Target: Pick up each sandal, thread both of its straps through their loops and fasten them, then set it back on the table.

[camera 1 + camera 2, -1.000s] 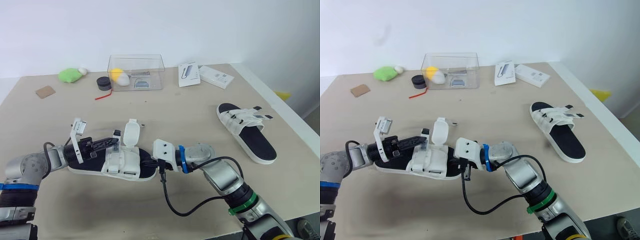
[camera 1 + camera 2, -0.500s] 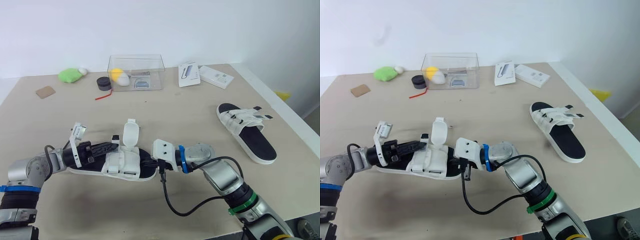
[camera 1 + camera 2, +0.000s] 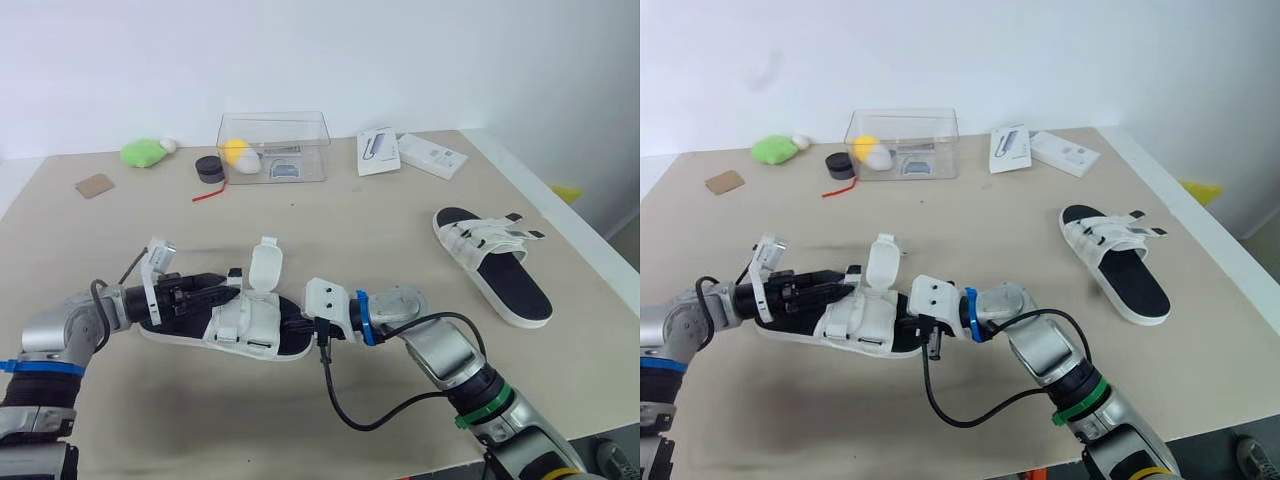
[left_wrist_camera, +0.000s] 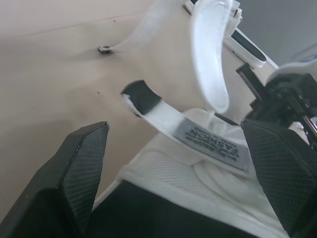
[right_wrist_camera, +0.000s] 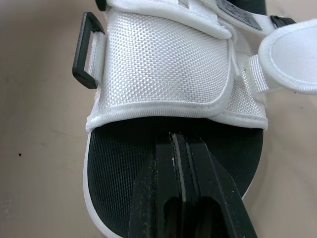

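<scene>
The near sandal (image 3: pixel 245 330), white straps over a black footbed, lies flat at the table's front. Its wide flap (image 3: pixel 265 268) stands upright and a short strap (image 4: pixel 163 116) with a black tip and grey label sticks out sideways. My left gripper (image 4: pixel 173 134) is open at the sandal's left end, its fingers (image 4: pixel 81 163) spread wide on either side of that strap without touching it. My right gripper (image 5: pixel 183 198) is shut, its joined fingertips resting on the black footbed just under the woven white upper (image 5: pixel 163 64). A second sandal (image 3: pixel 495 262) lies at the right.
At the back stand a clear plastic box (image 3: pixel 272 145), a green object (image 3: pixel 140 152), a black round piece (image 3: pixel 209 168), a red cord (image 3: pixel 207 193), a brown card (image 3: pixel 92 186) and two white boxes (image 3: pixel 378 150), (image 3: pixel 432 154). The table's right edge (image 3: pixel 590 250) runs close to the far sandal.
My left gripper's fingers have gone from shut at the short strap's tip to wide open, and the arm has sunk a little toward the sandal. The right gripper has stayed put.
</scene>
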`<state>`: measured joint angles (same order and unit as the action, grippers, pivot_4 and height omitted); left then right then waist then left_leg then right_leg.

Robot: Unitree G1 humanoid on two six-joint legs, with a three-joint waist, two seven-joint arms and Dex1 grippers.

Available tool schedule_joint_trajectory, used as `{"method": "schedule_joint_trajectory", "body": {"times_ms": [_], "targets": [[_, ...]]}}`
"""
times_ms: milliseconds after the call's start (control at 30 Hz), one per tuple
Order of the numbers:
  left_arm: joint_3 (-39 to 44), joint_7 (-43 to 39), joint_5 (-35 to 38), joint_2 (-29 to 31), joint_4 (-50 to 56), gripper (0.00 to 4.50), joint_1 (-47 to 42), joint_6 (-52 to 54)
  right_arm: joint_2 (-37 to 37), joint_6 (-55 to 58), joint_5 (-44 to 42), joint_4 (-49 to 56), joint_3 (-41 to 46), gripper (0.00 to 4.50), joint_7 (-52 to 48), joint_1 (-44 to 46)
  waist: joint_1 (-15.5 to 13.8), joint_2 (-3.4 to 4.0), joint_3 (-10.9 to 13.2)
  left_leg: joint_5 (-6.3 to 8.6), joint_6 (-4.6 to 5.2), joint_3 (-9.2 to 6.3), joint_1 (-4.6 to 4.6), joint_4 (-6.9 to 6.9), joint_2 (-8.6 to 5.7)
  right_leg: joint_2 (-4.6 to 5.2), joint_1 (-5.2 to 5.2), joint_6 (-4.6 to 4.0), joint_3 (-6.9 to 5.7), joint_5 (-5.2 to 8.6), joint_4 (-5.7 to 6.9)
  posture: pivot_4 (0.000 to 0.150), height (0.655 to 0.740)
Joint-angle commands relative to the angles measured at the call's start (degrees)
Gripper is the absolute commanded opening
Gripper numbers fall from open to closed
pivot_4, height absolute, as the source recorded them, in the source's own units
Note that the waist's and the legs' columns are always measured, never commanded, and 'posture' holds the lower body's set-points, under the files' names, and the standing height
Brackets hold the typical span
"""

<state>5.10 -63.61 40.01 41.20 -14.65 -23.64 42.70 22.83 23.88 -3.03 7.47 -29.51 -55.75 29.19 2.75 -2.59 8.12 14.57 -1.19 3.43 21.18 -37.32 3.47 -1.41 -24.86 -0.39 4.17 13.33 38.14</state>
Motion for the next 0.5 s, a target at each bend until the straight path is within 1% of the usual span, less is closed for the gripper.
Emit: {"method": "schedule_joint_trajectory", "body": {"times_ms": [33,167,267,300,333,500], "targets": [[4.40,1.65,0.72,0.46,-2.73,4.45,-3.62,1.42,0.75,1.23,2.01,-2.46,-2.39,0.00,-0.44,-1.25,0.00,-0.01,0.00,0.00,0.00,-0.01,0.01,0.00,0.01,-0.02,-0.01,0.00,0.00,-0.01,0.00,0.150,0.7400],[8.72,2.17,5.89,0.50,-4.02,4.45,-9.15,8.12,0.75,1.04,2.12,-2.61,-2.33,0.00,-0.46,-1.27,0.00,-0.21,0.04,0.00,0.00,-0.07,0.17,0.00,0.05,-0.08,-0.12,0.10,-0.04,-0.07,0.00,0.150,0.7400],[10.98,2.14,7.75,0.87,-5.28,4.45,-12.25,11.48,0.75,0.96,2.19,-2.69,-2.34,0.00,-0.56,-1.22,0.13,-0.22,0.03,0.02,-0.03,-0.04,0.21,0.00,0.05,-0.08,-0.15,0.09,-0.01,-0.06,0.00,0.150,0.7400],[10.87,2.15,6.46,0.83,-5.56,4.45,-12.80,9.64,0.73,0.91,2.20,-2.78,-2.32,0.00,-0.57,-1.17,0.14,-0.21,0.03,0.03,-0.04,-0.04,0.22,0.00,0.05,-0.09,-0.16,0.09,-0.01,-0.06,0.00,0.150,0.7400],[9.53,2.06,3.30,0.77,-5.57,4.45,-12.89,5.24,0.72,0.89,2.20,-2.87,-2.29,0.00,-0.57,-1.13,0.14,-0.21,0.04,0.03,-0.04,-0.04,0.21,0.00,0.05,-0.09,-0.16,0.09,0.00,-0.06,0.00,0.150,0.7400],[-0.93,-2.23,-13.63,-0.71,-8.27,4.45,-13.61,-20.81,0.55,0.76,2.19,-3.19,-2.30,0.00,-0.56,-0.94,-0.02,-0.21,0.03,0.03,-0.05,-0.09,0.21,0.01,0.05,-0.08,-0.14,0.04,-0.03,-0.07,0.00,0.150,0.7400]]}}
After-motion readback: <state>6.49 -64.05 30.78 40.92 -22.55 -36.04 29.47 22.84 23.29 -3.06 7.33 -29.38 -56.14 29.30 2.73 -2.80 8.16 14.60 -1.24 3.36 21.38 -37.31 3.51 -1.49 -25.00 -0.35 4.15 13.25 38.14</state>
